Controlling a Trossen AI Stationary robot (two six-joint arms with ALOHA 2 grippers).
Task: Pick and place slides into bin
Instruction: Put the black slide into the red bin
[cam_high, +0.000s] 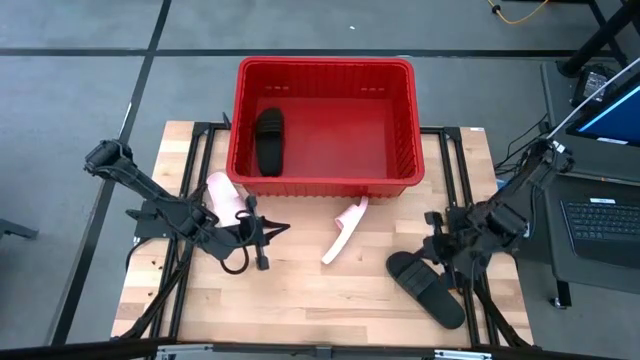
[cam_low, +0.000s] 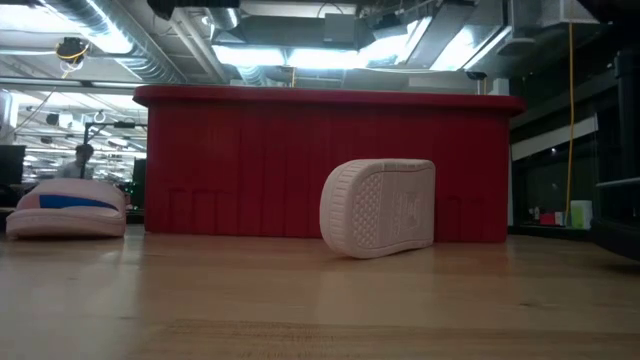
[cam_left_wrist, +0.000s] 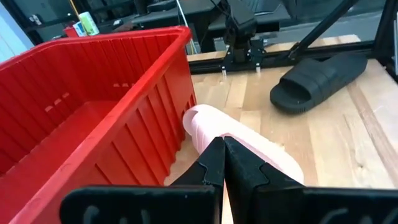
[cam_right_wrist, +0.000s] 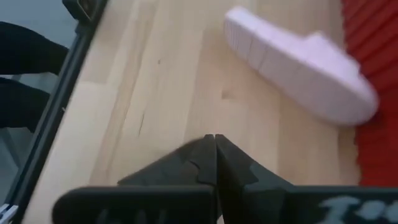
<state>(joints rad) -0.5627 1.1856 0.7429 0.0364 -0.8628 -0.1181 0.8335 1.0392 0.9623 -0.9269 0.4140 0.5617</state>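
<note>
Pink slide (cam_high: 343, 232) lying on edge beside red bin (cam_high: 405, 150), likely tipping when grasped; left gripper (cam_high: 268, 234) and right gripper (cam_high: 437, 237) both closed, empty.

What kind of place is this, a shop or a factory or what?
Probably a robotics lab or workshop. Two robot arms sit at a wooden table with a red bin and sandals, a laptop stands beside it, and bare ceiling ducts and strip lights show in the room behind.

Red ribbed bin (cam_high: 405, 150); black slides (cam_high: 268, 140), pale pink slides (cam_high: 343, 232)
</note>
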